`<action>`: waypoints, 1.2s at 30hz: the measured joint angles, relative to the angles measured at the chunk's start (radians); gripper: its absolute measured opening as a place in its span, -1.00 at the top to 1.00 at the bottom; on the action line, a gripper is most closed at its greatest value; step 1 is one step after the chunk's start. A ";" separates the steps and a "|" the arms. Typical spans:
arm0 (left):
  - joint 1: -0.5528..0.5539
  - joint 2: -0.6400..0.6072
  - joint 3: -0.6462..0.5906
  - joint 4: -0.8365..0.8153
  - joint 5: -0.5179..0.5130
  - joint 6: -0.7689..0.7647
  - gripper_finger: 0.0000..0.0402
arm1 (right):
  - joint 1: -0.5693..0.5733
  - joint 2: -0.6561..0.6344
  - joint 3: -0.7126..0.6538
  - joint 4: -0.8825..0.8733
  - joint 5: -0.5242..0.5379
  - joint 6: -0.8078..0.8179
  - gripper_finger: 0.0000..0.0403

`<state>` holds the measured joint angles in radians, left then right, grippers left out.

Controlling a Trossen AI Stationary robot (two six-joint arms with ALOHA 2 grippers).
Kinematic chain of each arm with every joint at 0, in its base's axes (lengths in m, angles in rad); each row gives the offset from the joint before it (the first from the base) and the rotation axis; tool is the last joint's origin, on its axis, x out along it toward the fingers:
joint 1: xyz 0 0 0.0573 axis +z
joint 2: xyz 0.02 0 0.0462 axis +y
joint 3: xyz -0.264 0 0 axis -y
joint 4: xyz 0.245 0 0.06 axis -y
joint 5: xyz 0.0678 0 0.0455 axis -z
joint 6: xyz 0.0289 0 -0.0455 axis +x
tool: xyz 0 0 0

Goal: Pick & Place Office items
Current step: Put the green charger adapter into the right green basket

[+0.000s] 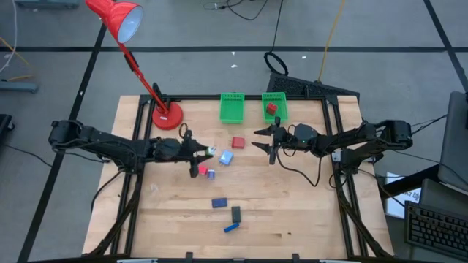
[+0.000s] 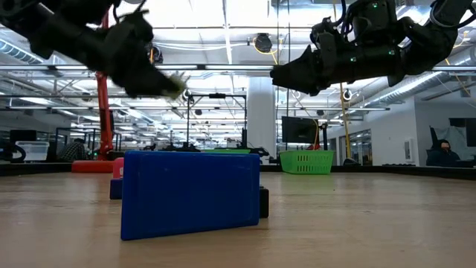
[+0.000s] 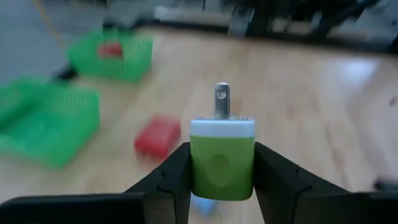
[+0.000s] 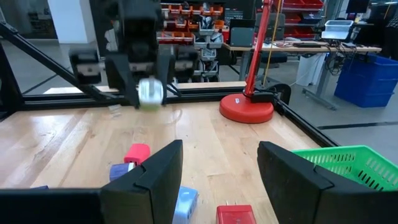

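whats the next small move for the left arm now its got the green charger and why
Probably carry it toward the green baskets. The left gripper is shut on the green charger, lifted clear of the table, and one basket already holds a red piece. The right gripper waits open nearby.

You get 4 views: overhead straight down on the table (image 1: 292,219); table-level, pressed against a blue block (image 2: 190,193); 2 wrist cameras facing each other. All 4 share the green baskets (image 1: 232,107).
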<state>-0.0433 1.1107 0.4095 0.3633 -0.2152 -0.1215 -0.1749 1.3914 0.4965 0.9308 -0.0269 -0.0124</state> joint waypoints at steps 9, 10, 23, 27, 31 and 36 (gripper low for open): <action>0.051 0.000 0.000 0.168 0.031 0.090 0.34 | 0.000 0.000 0.000 0.015 0.000 -0.003 0.03; 0.057 0.000 0.000 0.175 0.031 0.090 0.34 | 0.000 0.000 0.000 0.023 0.000 -0.003 0.03; 0.155 0.123 0.000 0.422 0.031 0.127 0.34 | -0.014 0.000 0.000 0.131 0.003 -0.061 0.03; 0.185 0.215 0.000 0.559 0.069 0.146 0.34 | -0.020 0.000 0.002 0.155 0.004 -0.095 0.03; 0.206 0.289 0.000 0.639 0.104 0.146 0.34 | -0.035 0.000 0.044 0.157 0.000 -0.125 0.03; 0.223 0.313 0.000 0.673 0.142 0.188 0.34 | -0.042 0.000 0.122 0.075 -0.002 -0.079 0.03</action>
<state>0.1793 1.4239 0.4096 1.0367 -0.0736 0.0661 -0.2169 1.3918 0.6189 1.0062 -0.0293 -0.0912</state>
